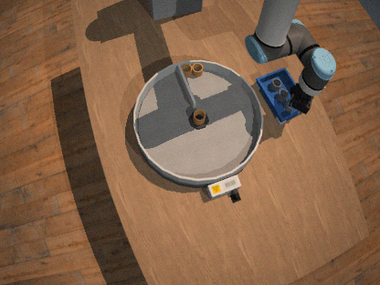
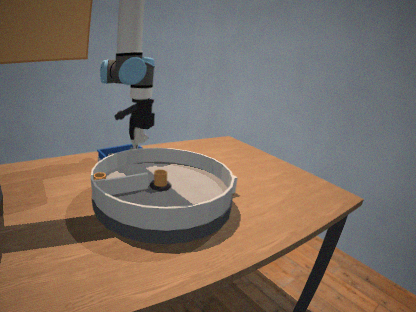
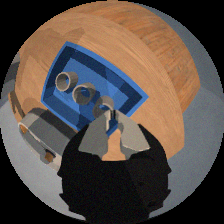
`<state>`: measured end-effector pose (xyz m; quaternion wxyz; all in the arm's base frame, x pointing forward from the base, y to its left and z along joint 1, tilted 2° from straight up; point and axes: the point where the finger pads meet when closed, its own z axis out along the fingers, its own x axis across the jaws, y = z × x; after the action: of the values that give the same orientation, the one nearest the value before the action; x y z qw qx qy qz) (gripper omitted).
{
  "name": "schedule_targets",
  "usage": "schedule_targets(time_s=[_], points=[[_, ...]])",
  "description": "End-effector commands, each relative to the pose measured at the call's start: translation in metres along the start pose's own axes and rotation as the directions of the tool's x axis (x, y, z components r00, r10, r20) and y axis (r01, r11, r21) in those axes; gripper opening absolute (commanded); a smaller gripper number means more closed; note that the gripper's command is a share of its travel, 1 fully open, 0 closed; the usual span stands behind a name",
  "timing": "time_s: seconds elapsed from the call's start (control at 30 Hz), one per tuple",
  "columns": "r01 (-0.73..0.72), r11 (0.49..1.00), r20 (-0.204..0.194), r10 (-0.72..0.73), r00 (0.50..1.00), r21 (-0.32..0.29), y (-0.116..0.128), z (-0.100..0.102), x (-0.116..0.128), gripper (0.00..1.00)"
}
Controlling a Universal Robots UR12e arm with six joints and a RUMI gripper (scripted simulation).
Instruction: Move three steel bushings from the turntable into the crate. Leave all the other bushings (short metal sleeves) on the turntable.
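Note:
The grey turntable (image 1: 197, 122) holds three brass-coloured bushings: two at its far rim (image 1: 192, 69) and one at the centre (image 1: 199, 117). The blue crate (image 1: 279, 93) stands to its right with two steel bushings (image 1: 276, 84) (image 1: 283, 95) lying inside. My gripper (image 1: 292, 106) hangs over the crate's near end, shut on a third steel bushing (image 3: 105, 103). In the wrist view the crate (image 3: 92, 87) lies below the fingers (image 3: 111, 116), with the two loose steel bushings (image 3: 66, 79) (image 3: 84, 93) in a row beside the held one. The exterior view shows the gripper (image 2: 137, 140) just above the crate (image 2: 116, 149).
A raised divider bar (image 1: 184, 84) runs from the turntable's centre to its far rim. A small labelled box (image 1: 224, 187) sits at the turntable's front edge. A grey block (image 1: 175, 8) stands at the table's far edge. The table's right edge is close to the crate.

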<state>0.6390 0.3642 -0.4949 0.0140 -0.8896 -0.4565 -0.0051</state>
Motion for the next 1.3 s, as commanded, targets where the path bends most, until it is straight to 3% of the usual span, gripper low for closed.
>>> schedule_targets(time_s=[0.0,1.27], points=[[0.000,1.000,-0.001,0.000,1.000,-0.001,0.0005,-0.0002,0.0007,0.00],[0.000,1.000,-0.001,0.000,1.000,-0.001,0.0005,0.0051,0.0007,0.00]])
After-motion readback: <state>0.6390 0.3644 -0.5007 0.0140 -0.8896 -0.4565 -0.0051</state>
